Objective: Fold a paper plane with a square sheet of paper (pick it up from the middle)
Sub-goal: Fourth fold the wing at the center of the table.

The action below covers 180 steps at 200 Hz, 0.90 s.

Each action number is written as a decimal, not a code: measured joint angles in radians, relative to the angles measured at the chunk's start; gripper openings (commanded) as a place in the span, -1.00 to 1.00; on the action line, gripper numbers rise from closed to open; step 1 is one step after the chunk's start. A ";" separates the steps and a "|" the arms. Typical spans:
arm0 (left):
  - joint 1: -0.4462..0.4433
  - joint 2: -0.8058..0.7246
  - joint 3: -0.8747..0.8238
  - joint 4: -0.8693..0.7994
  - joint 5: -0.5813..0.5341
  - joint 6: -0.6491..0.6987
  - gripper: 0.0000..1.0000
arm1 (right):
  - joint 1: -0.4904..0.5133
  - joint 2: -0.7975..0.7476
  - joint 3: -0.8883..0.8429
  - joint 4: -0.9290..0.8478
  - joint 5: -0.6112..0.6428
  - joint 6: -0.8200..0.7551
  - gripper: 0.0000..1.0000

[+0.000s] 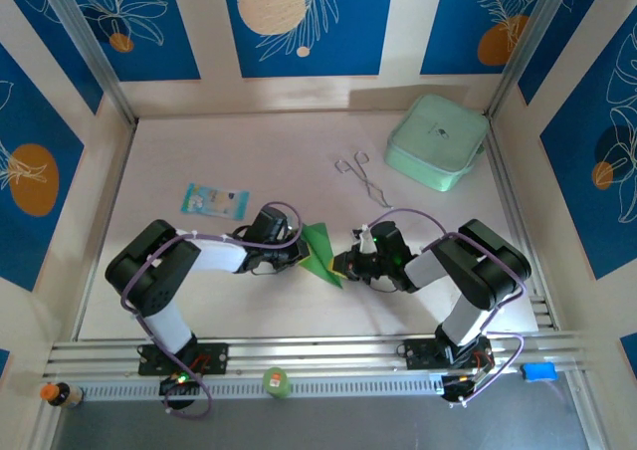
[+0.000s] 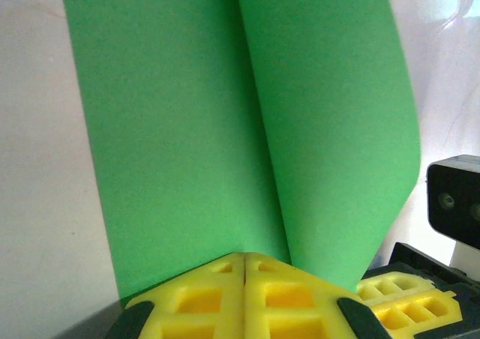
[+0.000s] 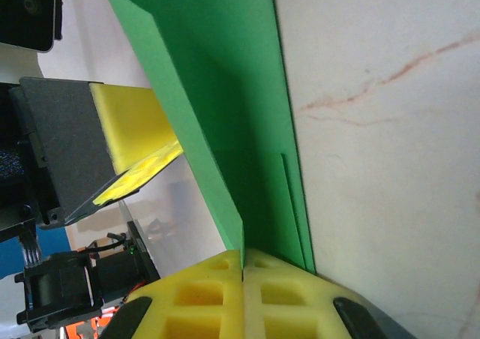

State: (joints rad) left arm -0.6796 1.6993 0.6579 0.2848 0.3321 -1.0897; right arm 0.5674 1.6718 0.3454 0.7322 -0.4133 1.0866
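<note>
Bright-green paper (image 1: 320, 248), centre-creased, two flaps.

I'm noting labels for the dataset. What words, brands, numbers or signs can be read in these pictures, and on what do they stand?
No text can be read anywhere.
light-blue packet: it is printed, but the print is too small to read.
mint-green box: there is a small dark mark on the lid, too small to read.
green paper: plain, with no print.
</note>
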 measured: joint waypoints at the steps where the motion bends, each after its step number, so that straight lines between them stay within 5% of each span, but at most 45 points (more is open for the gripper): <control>1: 0.000 0.000 0.001 -0.001 0.000 0.000 -0.95 | 0.000 0.000 0.000 0.000 0.000 0.000 -0.98; 180: -0.006 -0.042 0.051 -0.021 0.012 0.079 -0.82 | -0.035 0.058 -0.001 0.072 -0.083 0.056 -0.98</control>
State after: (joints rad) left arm -0.6853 1.6569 0.7090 0.2634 0.3443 -1.0107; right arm 0.5323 1.7298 0.3443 0.8040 -0.4965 1.1431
